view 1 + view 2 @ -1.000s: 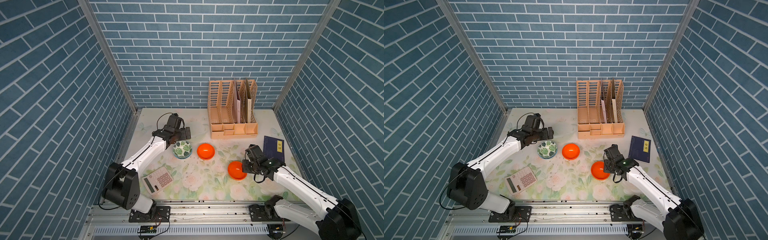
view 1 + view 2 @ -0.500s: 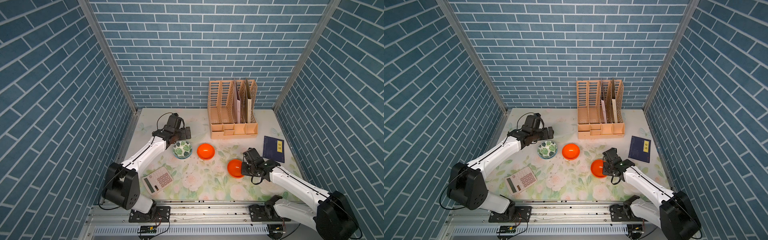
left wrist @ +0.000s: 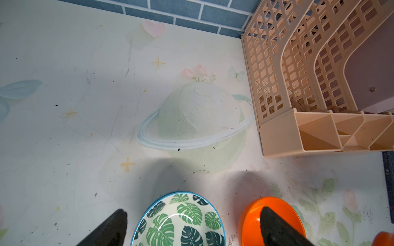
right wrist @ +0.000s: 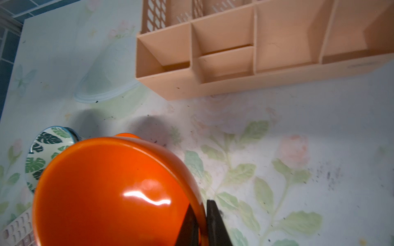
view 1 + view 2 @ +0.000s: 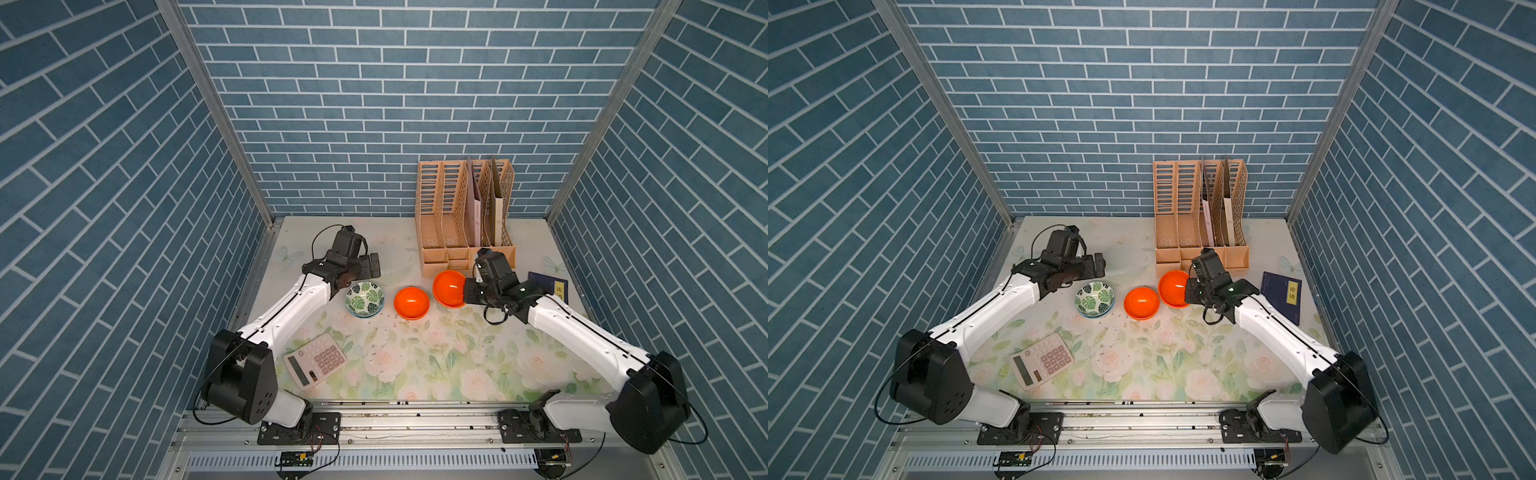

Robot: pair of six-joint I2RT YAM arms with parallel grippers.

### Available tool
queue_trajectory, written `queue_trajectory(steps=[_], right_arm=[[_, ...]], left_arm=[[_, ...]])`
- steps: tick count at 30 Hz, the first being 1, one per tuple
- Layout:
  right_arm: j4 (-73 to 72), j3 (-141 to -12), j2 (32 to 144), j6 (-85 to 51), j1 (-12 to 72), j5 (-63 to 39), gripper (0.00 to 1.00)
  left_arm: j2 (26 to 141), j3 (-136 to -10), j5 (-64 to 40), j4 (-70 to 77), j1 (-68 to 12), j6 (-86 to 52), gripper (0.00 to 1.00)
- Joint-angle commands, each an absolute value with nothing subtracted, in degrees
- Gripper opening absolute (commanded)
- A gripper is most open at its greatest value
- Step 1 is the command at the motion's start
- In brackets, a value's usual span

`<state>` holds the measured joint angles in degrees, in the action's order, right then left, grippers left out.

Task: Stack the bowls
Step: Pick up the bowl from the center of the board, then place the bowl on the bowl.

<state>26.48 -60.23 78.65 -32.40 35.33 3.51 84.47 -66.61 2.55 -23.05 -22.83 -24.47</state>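
1. My right jaws are closed narrow on the rim of one orange bowl (image 5: 449,289). The wrist view shows one finger (image 4: 215,225) outside the wall and the other inside. A second ago they stood half apart at that same rim.
2. That bowl has left the surface (image 5: 415,365). It was resting near the front on my right side. It now hangs raised and tilted in front of the file organizer (image 5: 463,216), just beside the second orange bowl (image 5: 411,302), which sits upright on the surface.
3. My left jaws stand wide and empty, unmoved, behind the leaf-print bowl (image 5: 365,298) and not touching it.
4. The leaf-print bowl has not shifted and sits close beside the resting orange bowl. A bluish edge under it suggests a second one nested there, but I cannot confirm this.
5. Assessment: the pick is complete and the carry is under way. The held bowl needs levelling before it is lowered into its orange twin.
6. Risk: with a grip on the rim only and the bowl tilted, it could slip or strike the resting bowl's rim.
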Motion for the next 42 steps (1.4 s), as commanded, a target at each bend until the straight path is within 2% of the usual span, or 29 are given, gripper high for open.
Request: queue_trajectory(steps=[1, 7, 42], right_arm=[[24.6, -65.5, 86.5, -28.8, 39.8, 2.0, 0.0], [21.9, -68.6, 94.9, -28.4, 43.5, 1.4, 0.0], [21.6, -72.2, 103.5, -26.0, 43.6, 0.9, 0.02]], left_arm=[[83.8, -66.1, 4.6, -24.9, -23.1, -23.7, 1.0], [83.2, -65.8, 5.6, -25.4, -23.2, -23.8, 1.0], [81.8, -66.4, 7.6, -26.8, -22.9, -23.2, 1.0]])
